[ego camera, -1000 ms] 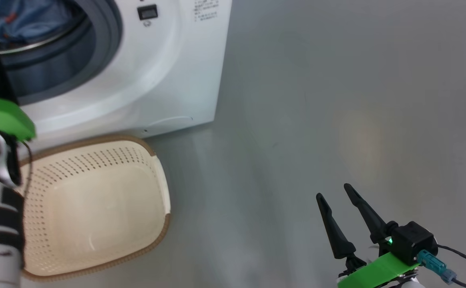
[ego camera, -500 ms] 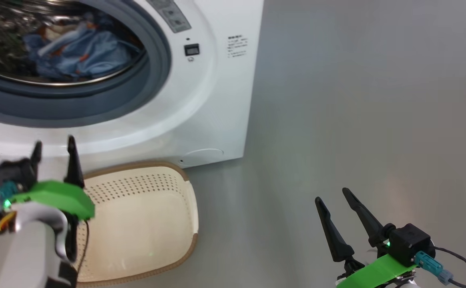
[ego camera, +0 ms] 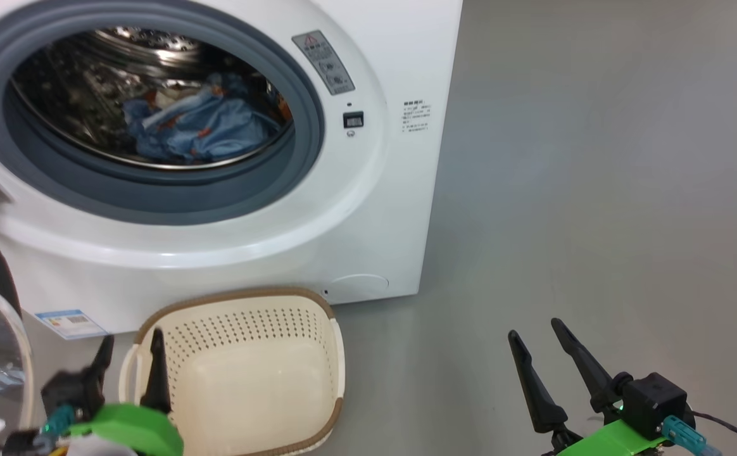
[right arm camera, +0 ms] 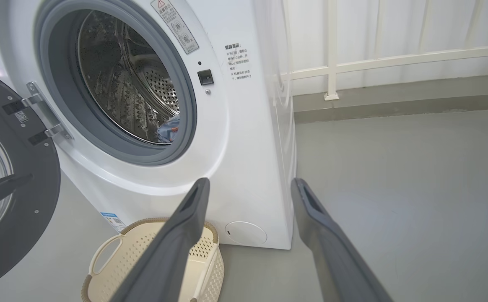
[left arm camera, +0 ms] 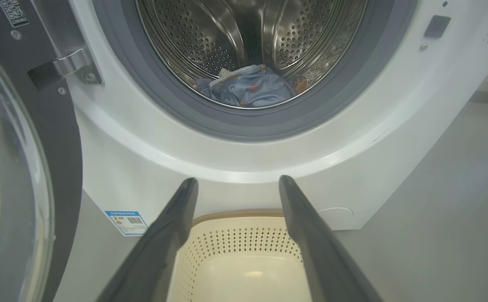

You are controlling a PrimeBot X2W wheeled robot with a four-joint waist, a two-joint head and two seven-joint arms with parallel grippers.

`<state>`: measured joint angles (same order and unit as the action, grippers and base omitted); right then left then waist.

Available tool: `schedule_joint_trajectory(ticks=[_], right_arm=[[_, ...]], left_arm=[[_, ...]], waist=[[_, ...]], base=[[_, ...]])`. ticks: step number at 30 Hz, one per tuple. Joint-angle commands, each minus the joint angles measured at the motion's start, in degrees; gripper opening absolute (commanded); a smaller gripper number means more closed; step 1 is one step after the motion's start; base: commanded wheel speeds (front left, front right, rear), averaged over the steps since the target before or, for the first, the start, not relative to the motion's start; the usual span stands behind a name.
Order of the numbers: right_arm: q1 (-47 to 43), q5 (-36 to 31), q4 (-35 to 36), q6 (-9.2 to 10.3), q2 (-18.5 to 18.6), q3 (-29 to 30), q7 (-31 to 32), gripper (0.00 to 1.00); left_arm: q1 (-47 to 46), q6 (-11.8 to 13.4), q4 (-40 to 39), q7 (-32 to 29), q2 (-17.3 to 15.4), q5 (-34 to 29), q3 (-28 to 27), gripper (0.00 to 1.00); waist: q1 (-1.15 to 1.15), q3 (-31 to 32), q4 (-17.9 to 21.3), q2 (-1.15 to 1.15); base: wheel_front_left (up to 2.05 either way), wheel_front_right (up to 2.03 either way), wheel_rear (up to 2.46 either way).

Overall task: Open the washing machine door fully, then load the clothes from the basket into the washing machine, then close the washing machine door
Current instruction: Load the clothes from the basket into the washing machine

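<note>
On the floor point(ego camera: 596, 190) just in front of the washing machine point(ego camera: 375, 209), at 6 o'clock in the head view, the basket point(ego camera: 235, 295) sits empty, while the clothes point(ego camera: 197, 126) lie low in the drum point(left arm camera: 302, 42) at 11 o'clock, so shutting the door point(right arm camera: 26, 201) looks like the step left. The left hand point(ego camera: 132, 335) hovers open and empty at 7 o'clock beside the basket's rim; the right hand point(ego camera: 534, 328), fingers spread on nothing, hangs at 5 o'clock over bare floor. Two risks, as I judge them: a fold of blue cloth near the drum's lip could get pinched in the grey seal point(ego camera: 305, 158), and a push on the bulging glass point(left arm camera: 1, 188) could slide off instead of swinging the door. A low left arm might also knock the basket. The right wrist view shows the hinge point(right arm camera: 45, 117) and the door's dark inner face swung wide at 9 o'clock; the left wrist view looks straight into the drum and shows how close the cloth lies to the seal.
</note>
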<state>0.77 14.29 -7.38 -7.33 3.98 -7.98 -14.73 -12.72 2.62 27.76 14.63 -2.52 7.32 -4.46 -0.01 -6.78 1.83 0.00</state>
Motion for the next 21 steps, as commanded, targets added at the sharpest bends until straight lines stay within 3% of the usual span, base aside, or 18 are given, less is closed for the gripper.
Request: schedule_joint_trajectory(ticks=[1,11,21], right_arm=[[-0.03,0.50,1.28,-0.16,-0.05,-0.91,-0.27,1.00],[-2.70,0.68,1.21,-0.16,-0.64,-0.73,-0.27,1.00],[-3.25,0.20,1.31,-0.16,-0.81,-0.26,-0.27,1.00]], left_arm=[[1.58,0.48,-2.47,0.37,-1.01,-0.49,-1.81,1.00],[13.50,1.93,-9.16,0.37,-0.45,0.15,-1.17,1.00],[17.41,2.69,-12.98,0.37,-0.37,0.74,-1.02,1.00]], waist=[[0.01,2.26,-0.51,0.00],[0.01,5.64,-0.28,0.00],[0.01,6.85,-0.89,0.00]], base=[[0.00,0.00,0.00],[0.00,0.00,0.00],[0.00,0.00,0.00]])
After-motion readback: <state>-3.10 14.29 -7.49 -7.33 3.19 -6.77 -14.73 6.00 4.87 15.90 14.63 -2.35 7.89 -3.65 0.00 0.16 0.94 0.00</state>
